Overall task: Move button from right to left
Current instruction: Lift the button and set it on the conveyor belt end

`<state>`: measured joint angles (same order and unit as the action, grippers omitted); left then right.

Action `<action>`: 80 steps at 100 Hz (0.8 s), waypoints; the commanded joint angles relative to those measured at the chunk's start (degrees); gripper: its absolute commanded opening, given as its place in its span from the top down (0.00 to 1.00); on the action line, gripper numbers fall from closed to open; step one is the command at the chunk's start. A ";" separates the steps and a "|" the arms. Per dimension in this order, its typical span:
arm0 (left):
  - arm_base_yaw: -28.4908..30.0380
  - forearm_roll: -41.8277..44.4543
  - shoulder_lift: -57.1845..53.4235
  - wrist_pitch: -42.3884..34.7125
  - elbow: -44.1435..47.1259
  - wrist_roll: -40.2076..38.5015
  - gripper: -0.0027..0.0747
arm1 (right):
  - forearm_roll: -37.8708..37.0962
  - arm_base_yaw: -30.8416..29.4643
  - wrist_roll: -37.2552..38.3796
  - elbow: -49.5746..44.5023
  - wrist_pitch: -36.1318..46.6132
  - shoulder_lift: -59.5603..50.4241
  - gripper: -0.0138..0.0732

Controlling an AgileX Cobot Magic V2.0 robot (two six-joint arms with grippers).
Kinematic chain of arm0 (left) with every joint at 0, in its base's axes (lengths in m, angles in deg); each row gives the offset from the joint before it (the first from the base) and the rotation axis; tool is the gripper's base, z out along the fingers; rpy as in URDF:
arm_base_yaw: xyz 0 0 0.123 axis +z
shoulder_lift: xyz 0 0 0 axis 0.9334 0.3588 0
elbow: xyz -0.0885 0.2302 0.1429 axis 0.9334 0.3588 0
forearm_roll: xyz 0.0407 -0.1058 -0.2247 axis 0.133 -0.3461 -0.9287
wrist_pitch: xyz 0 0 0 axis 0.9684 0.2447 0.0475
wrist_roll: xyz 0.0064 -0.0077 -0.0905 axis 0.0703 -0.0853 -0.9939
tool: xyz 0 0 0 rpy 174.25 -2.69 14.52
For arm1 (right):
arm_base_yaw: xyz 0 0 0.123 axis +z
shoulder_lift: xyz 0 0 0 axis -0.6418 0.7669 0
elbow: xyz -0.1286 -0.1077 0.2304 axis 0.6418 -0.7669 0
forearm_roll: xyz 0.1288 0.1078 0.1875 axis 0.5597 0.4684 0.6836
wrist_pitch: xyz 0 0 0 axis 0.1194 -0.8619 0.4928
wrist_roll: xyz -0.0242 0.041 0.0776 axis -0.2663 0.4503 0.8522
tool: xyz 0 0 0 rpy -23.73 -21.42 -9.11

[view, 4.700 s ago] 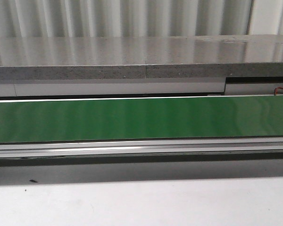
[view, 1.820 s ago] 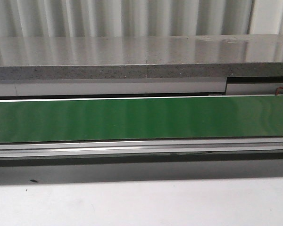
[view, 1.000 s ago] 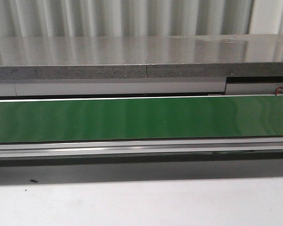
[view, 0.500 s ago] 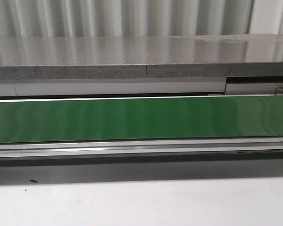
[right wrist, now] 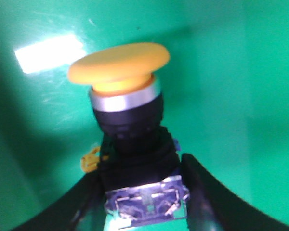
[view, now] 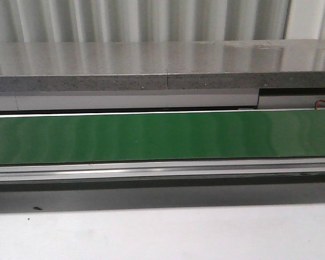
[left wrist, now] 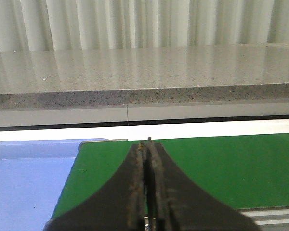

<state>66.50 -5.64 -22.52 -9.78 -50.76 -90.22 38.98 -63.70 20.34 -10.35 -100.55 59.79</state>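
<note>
Right gripper [right wrist: 142, 192] is what I look at first: in its wrist view the two dark fingers [right wrist: 207, 192] stand on either side of the button [right wrist: 127, 130], at its lower block. They look pressed against the sides of the block, so I read it as pinching the button, though the picture is a little blurred at the contact. The button has a wide yellow-orange cap, a silver ring under it, a black neck and a dark block with a shiny metal part at the bottom. Behind the button everything is green; I see a bright reflection on this green surface near the cap. If the button touches this surface or is above it, I cannot tell.

My left gripper [left wrist: 147, 144] has its fingers pressed together, with nothing between them. It is over the green belt [left wrist: 221, 168], near the end of the belt. Just beside this end is a blue tray [left wrist: 24, 178]. Behind the belt runs a grey speckled counter [left wrist: 144, 72].

From the front view I see only the belt [view: 162, 135], the counter [view: 162, 59] behind it and a metal rail [view: 162, 169] along its near side. Neither arm and no button show there.
</note>
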 commanded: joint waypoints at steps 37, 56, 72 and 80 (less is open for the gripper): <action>0.13 -0.20 -1.80 -4.47 2.22 -0.63 0.99 | 9.20 10.02 -0.69 2.06 -8.19 -17.04 0.63; 0.13 -0.20 -1.80 -4.47 2.22 -0.63 0.99 | 10.61 15.07 -0.28 1.48 -9.07 -15.16 0.63; 0.13 -0.20 -1.80 -4.47 2.22 -0.63 0.99 | 10.63 16.19 1.14 1.03 -7.35 -12.31 0.63; 0.13 -0.20 -1.80 -4.47 2.22 -0.63 0.99 | 10.58 16.19 1.33 1.03 -6.60 -11.12 0.63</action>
<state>66.50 -5.64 -22.52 -9.78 -50.76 -90.22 49.56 -47.38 21.15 -10.61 -109.21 49.66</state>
